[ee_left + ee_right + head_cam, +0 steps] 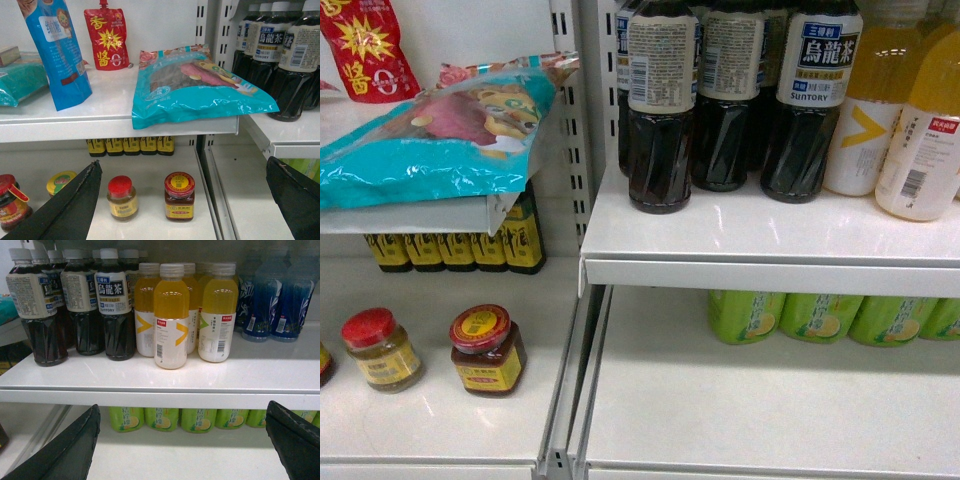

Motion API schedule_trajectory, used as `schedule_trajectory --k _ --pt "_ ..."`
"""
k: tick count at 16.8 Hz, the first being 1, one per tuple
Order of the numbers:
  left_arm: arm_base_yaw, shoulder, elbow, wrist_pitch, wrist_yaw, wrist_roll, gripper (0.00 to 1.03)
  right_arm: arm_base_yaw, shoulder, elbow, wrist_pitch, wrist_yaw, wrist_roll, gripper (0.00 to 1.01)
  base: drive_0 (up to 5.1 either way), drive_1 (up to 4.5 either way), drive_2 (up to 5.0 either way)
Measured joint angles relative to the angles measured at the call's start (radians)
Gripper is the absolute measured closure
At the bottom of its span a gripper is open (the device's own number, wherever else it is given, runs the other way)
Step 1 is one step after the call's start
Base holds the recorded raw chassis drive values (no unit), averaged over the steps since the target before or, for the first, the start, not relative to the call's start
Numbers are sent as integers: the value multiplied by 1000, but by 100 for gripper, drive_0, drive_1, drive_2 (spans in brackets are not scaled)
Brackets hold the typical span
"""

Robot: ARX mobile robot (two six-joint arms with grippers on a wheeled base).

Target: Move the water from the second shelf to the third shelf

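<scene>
The water is in view only in the right wrist view. My left gripper (183,162) is open with nothing between its black fingers (75,205). It faces the left bay, level with the jar shelf. My right gripper (182,406) is also open and holds nothing, its fingers (292,440) spread in front of the right bay's lower shelf (175,460). Neither gripper shows in the head view.
Dark tea bottles (660,110), yellow juice bottles (171,320) and blue bottles (272,300) stand on the right bay's upper shelf (770,270). Below, green lemon-drink bottles (196,419) line the back. The left bay holds a teal packet (195,90), pouches and small jars (179,196).
</scene>
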State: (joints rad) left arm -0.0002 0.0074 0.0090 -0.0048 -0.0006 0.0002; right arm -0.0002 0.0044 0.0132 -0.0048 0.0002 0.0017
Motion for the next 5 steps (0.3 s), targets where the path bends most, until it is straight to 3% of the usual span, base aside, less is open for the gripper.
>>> schedule_trajectory --k 5 --pt "0 0 0 0 0 0 5 0 0 0 0 0 0 3 0 0 0"
